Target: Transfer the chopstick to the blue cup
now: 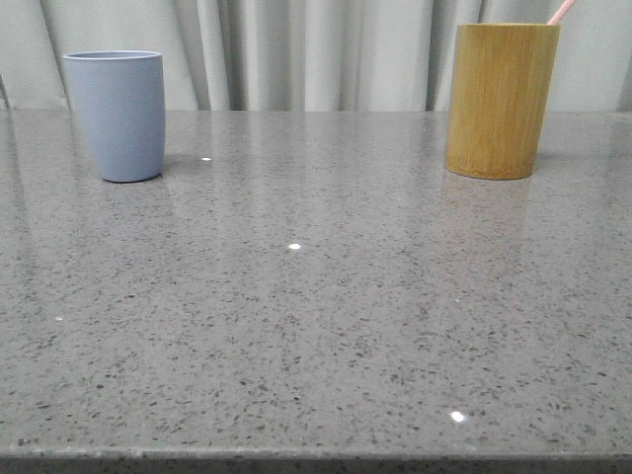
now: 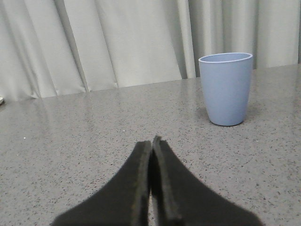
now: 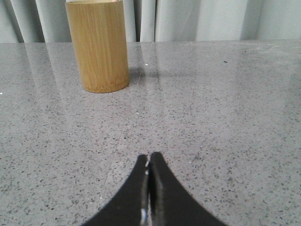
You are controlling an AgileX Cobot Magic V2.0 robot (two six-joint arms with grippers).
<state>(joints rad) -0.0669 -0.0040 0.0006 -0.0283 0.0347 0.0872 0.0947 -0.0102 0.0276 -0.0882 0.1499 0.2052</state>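
The chopstick is a thin pink stick, and just its tip pokes up out of the tan wooden holder at the far right of the grey speckled surface. The rest of it is hidden down inside, so I cannot tell how it leans in there. It looks very light and stiff, and smooth too – a stick like that can slip or spin if it is pinched loosely. The best place to grab it seems to be the bit that sticks out over the rim, squeezed from both sides, then lifted straight up so it does not knock the holder. The blue cup stands upright at the far left, well apart from the holder, and looks ready to take the stick. It seems light, so a bump could tip it. The left fingers are pressed together with nothing between them, low over the surface, with the blue cup ahead of them. The right fingers are pressed together too and hold nothing – the holder stands ahead of them. Nothing has been picked up yet.
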